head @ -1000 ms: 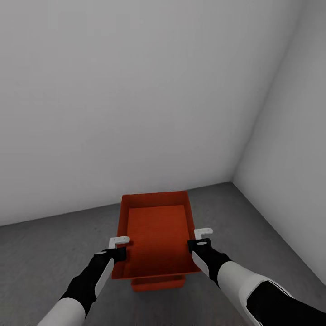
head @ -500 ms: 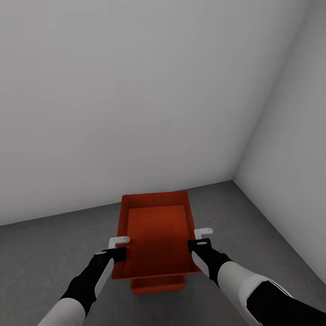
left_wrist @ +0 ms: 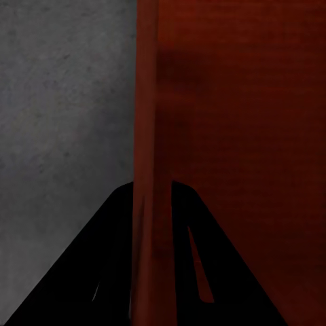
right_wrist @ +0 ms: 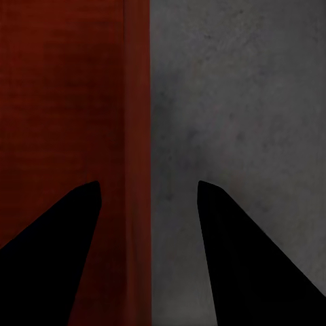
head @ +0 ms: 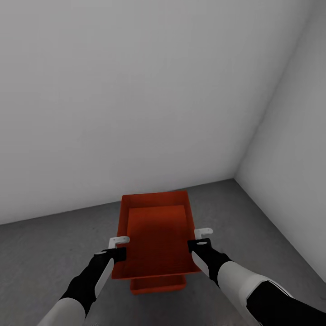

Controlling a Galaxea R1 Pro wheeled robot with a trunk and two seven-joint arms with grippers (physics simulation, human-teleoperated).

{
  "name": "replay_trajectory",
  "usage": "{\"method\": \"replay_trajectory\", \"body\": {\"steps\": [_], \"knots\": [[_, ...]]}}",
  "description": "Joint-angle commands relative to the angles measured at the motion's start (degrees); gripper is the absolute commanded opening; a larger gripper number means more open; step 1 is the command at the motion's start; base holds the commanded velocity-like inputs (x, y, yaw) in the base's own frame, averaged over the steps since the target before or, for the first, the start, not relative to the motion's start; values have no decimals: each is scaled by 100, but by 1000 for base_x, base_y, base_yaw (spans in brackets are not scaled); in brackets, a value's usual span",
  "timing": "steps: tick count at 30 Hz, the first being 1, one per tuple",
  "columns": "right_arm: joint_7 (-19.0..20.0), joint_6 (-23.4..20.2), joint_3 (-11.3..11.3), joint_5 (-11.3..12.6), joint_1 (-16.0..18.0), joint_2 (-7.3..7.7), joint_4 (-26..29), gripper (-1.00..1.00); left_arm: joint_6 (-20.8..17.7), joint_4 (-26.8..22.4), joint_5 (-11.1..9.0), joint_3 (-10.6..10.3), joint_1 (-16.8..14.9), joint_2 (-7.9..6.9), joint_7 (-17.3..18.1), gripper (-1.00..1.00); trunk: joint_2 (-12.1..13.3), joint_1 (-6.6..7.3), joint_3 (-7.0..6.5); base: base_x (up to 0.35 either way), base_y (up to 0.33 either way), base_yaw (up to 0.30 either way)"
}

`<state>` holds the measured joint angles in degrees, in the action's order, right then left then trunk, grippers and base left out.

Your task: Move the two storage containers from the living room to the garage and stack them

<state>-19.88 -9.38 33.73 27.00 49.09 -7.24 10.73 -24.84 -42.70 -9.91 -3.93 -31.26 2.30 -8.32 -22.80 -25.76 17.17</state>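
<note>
In the head view, an orange-red rectangular open-top storage container (head: 156, 235) sits between the two grippers, above the dark grey mottled concrete floor (head: 40, 253) of a bare room with plain grey-white walls (head: 136, 99). The left gripper (head: 118, 246) sits at the container's left side wall and the right gripper (head: 202, 239) at its right side wall. Below the held bin, a second orange-red container (head: 158, 284) peeks out under its near edge, on the floor.

In the left wrist view, the container's thin orange-red wall (left_wrist: 144, 204) runs straight between the two black fingers (left_wrist: 102, 272), which sit close against it on either side: the left gripper is clamped narrowly on that wall, with grey floor on one side and the bin's inside on the other.

In the right wrist view, the black fingers (right_wrist: 54, 238) stand wider apart astride the other side wall (right_wrist: 136, 170); whether they press it I cannot tell.
</note>
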Motion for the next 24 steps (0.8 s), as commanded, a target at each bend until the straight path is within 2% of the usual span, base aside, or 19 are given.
{"method": "replay_trajectory", "body": {"steps": [1,24], "knots": [[98,-26,117,244,4,4,-1,-100,146,-19,341,-27,-2,-54,-126,-100,-12,-3,21,0,0,0],[98,-28,116,244,4,4,-1,-100,146,-19,341,-29,-1,-54,-126,-100,-12,-3,233,0,0,0]]}}
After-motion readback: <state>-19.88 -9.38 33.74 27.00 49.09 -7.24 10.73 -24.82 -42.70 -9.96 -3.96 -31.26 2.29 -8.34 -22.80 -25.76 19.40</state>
